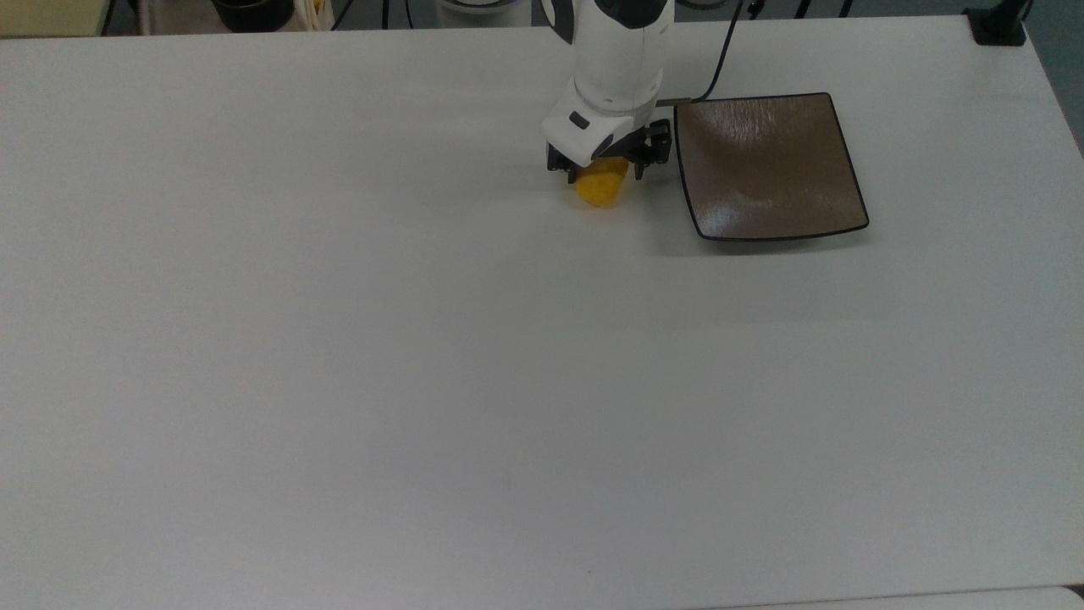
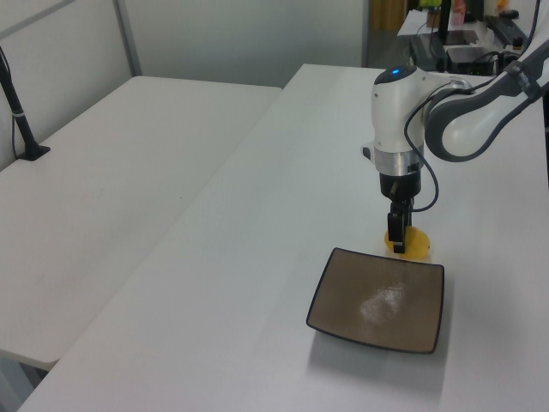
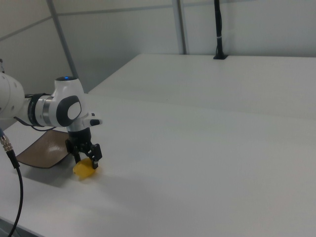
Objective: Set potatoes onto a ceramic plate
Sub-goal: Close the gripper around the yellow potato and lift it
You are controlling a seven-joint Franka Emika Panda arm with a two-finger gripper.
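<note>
Down low, hand point(image 1: 603, 172) spread astride potato point(image 1: 602, 190), beside ceramic plate point(image 1: 766, 166); no writing legible.

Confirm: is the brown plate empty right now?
Empty. The plate shows only bare glaze; the potato sits on the table beside it, under the gripper.

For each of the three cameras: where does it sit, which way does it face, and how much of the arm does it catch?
Top view: high above the table, looking down; wrist and gripper over the potato, plate beside.
Left view: raised, off the plate's side, looking across it; wrist, forearm and gripper.
Right view: raised, off the opposite side; potato in front, plate behind.
All share potato, plate, gripper.
</note>
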